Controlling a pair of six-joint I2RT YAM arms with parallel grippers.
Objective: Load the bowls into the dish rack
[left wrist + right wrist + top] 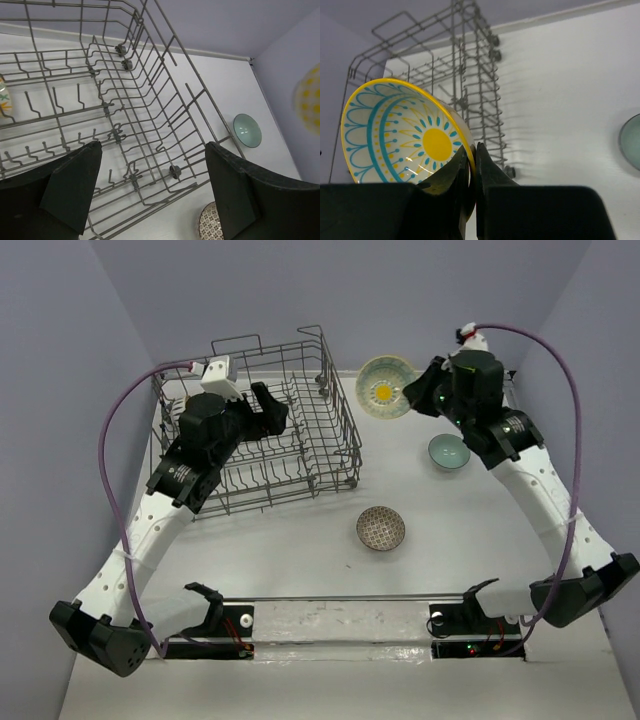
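Note:
The dish rack [346, 430] is a grey wire basket at the back left. My left gripper [275, 410] hovers open over its inside, nothing between the fingers [75, 185]; the rack's tines [123, 64] lie below. A flower-patterned bowl [4, 100] shows at the rack's left edge. My right gripper [418, 397] is shut on the rim of a yellow-and-teal flower bowl [385, 387], held tilted in the air right of the rack [470, 95]; the jaws [472, 160] pinch the bowl's wall [405, 132]. A teal bowl [449, 451] and a brown-patterned bowl [381, 528] sit on the table.
The teal bowl [247, 130] lies under the right arm's forearm side, the patterned bowl [210, 225] just off the rack's near right corner. Purple walls close in the table at the back and both sides. A metal rail [340, 600] runs along the near edge.

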